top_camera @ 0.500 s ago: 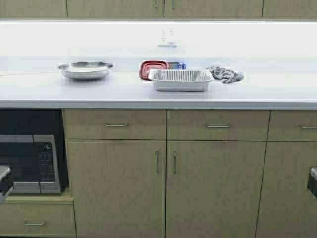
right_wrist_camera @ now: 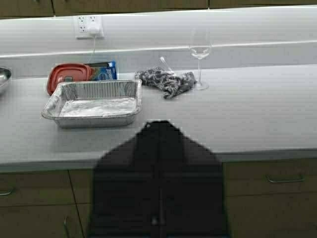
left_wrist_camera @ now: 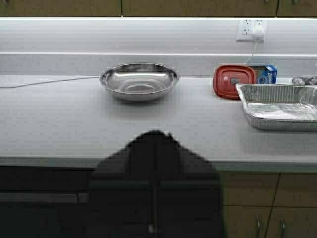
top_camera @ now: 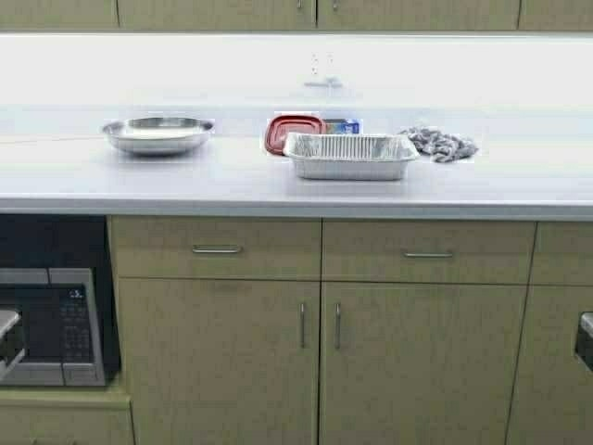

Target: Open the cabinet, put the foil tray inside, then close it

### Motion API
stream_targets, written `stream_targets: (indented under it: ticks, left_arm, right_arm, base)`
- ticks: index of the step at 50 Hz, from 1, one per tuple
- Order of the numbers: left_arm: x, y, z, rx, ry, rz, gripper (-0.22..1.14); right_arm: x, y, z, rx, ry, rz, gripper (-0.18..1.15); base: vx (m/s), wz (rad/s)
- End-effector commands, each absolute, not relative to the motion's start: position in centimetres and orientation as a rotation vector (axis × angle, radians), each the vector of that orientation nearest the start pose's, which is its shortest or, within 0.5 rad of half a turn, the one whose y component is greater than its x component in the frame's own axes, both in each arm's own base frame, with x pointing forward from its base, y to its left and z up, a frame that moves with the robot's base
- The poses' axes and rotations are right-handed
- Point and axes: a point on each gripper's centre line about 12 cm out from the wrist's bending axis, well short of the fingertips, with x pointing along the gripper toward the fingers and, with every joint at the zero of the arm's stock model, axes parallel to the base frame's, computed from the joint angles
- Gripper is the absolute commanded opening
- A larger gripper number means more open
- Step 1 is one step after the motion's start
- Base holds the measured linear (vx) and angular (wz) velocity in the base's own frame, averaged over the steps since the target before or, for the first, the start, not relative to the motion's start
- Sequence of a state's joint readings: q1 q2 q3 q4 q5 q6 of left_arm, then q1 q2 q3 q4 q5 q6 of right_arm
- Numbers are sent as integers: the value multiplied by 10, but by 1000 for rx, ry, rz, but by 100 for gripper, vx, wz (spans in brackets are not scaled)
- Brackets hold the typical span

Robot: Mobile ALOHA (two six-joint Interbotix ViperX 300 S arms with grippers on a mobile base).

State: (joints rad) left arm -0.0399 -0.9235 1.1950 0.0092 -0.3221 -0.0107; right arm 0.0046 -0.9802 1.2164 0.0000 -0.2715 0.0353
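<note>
The foil tray stands on the white countertop, a little right of centre; it also shows in the left wrist view and the right wrist view. Only the bottom edge of the wall-hung cabinet shows at the top, its doors shut. My left gripper is shut and empty, low in front of the counter edge, and shows at the left edge of the high view. My right gripper is shut and empty, low at the right edge.
A steel bowl sits at the left of the counter. A red lid and a blue box lie behind the tray, a grey cloth to its right. A wine glass stands beyond the cloth. Floor cabinets and a microwave are below.
The robot has driven forward: the counter and floor cabinets look nearer and lower in the high view. Both arms stay parked and nothing on the counter has moved.
</note>
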Motion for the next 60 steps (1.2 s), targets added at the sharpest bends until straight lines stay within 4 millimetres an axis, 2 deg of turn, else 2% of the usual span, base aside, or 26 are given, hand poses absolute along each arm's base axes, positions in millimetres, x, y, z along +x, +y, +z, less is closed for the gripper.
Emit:
stream_targets:
  ticks: [1, 13, 60]
  left_arm:
    - [206, -9, 287, 1, -66, -45, 3]
    - [205, -9, 286, -5, -66, -45, 3]
    - [210, -9, 280, -31, -67, -47, 3]
  right_arm:
    - [195, 2, 284, 31, -52, 9, 5]
    - [196, 2, 289, 28, -63, 11, 5]
    - [193, 2, 285, 8, -38, 14, 5]
  base:
    - [36, 3]
    - [34, 0]
    - [36, 1]
